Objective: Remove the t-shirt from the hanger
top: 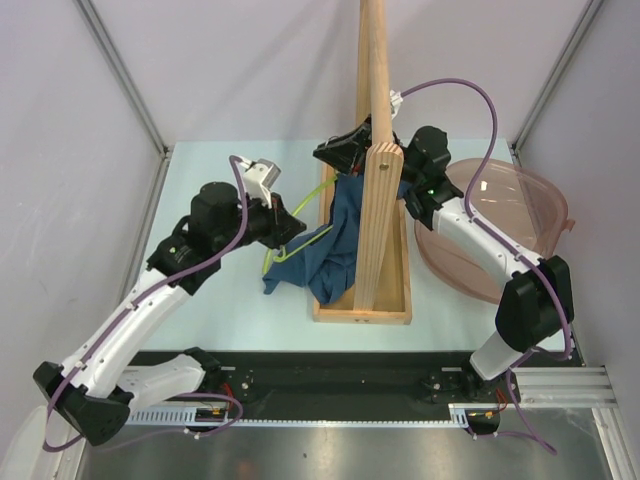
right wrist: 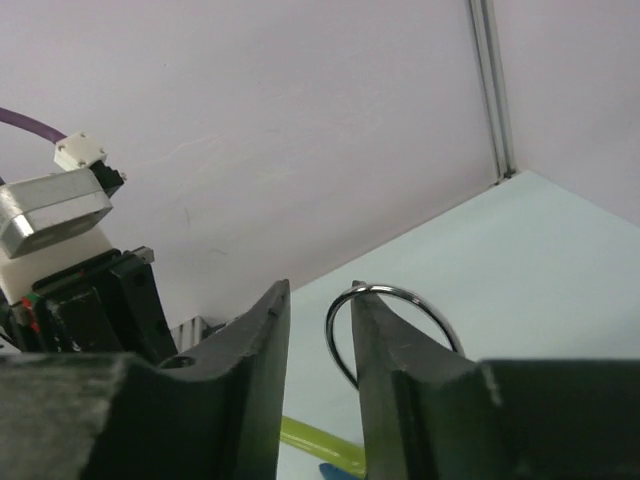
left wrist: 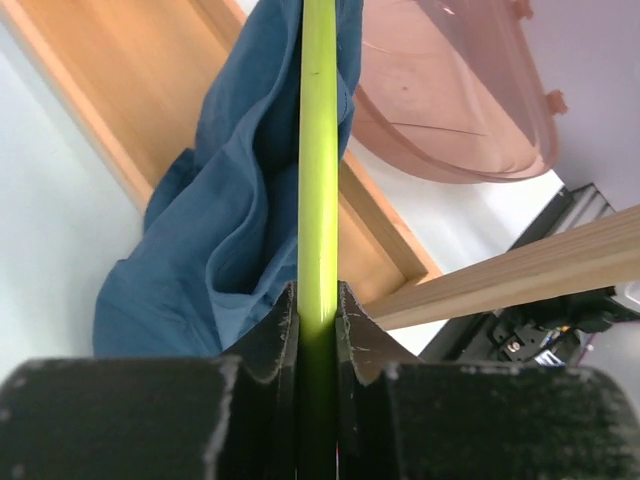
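The lime-green hanger (left wrist: 318,150) runs straight up out of my left gripper (left wrist: 318,290), which is shut on one of its arms. In the top view that gripper (top: 292,228) sits left of the wooden stand, with the hanger (top: 303,208) curving beside it. The dark teal t-shirt (top: 335,245) hangs crumpled from the hanger over the stand's base; up close the t-shirt (left wrist: 230,230) is bunched left of the green arm. My right gripper (right wrist: 320,295) stands open, the hanger's silver hook (right wrist: 338,335) loose in its gap against the right finger. From above, this gripper (top: 330,153) is by the pole.
A tall wooden pole (top: 378,120) rises from a wooden tray base (top: 362,312) in the table's middle. A large pink bowl (top: 510,220) lies to the right, also seen as the bowl (left wrist: 450,90). White walls enclose the table on three sides.
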